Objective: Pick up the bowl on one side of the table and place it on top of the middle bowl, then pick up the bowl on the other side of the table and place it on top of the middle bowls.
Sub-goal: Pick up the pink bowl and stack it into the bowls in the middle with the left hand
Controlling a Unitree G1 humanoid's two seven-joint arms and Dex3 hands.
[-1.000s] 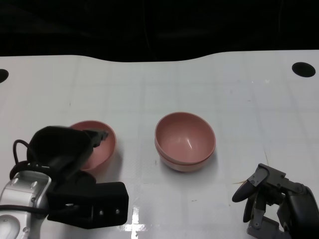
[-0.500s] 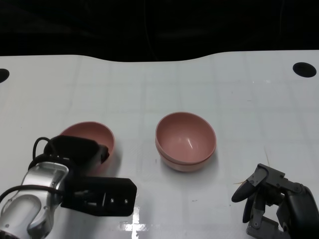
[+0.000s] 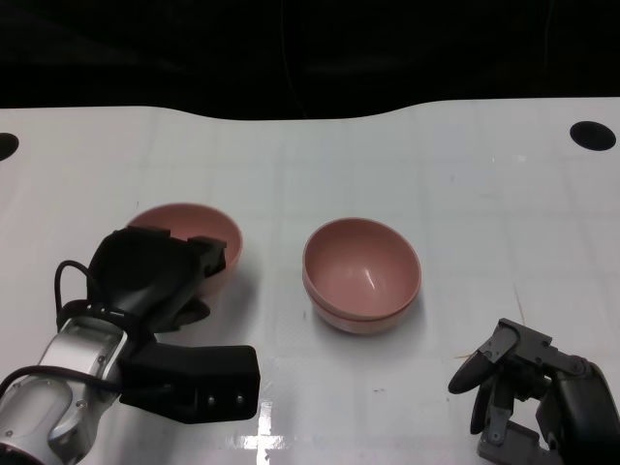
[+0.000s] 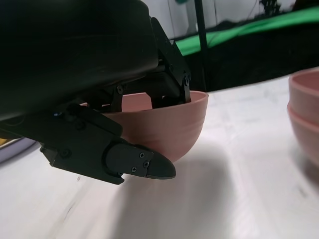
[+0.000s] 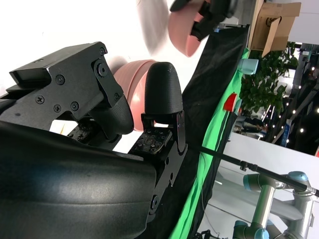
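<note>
My left hand (image 3: 160, 271) grips a pink bowl (image 3: 189, 228) by its near rim, fingers hooked inside it and a thumb under its wall (image 4: 169, 122); the bowl hangs just above the table at the left. Two pink bowls, one nested in the other (image 3: 360, 274), stand in the middle of the table; their edge shows in the left wrist view (image 4: 306, 114). My right hand (image 3: 528, 392) rests low at the near right, fingers curled around nothing. The right wrist view shows the stacked bowls (image 5: 134, 84) behind its fingers (image 5: 162, 94) and the held bowl (image 5: 182, 32) farther off.
The white table (image 3: 484, 194) has a dark hole at the far right (image 3: 590, 135) and another at the far left edge (image 3: 5, 146). Beyond the table's far edge it is black. A green cloth and a robot arm stand in the room background (image 5: 269, 199).
My left hand closed on the left bowl's rim, raised it off the table and carried it a little away from me and to the right. The right hand stayed put.
</note>
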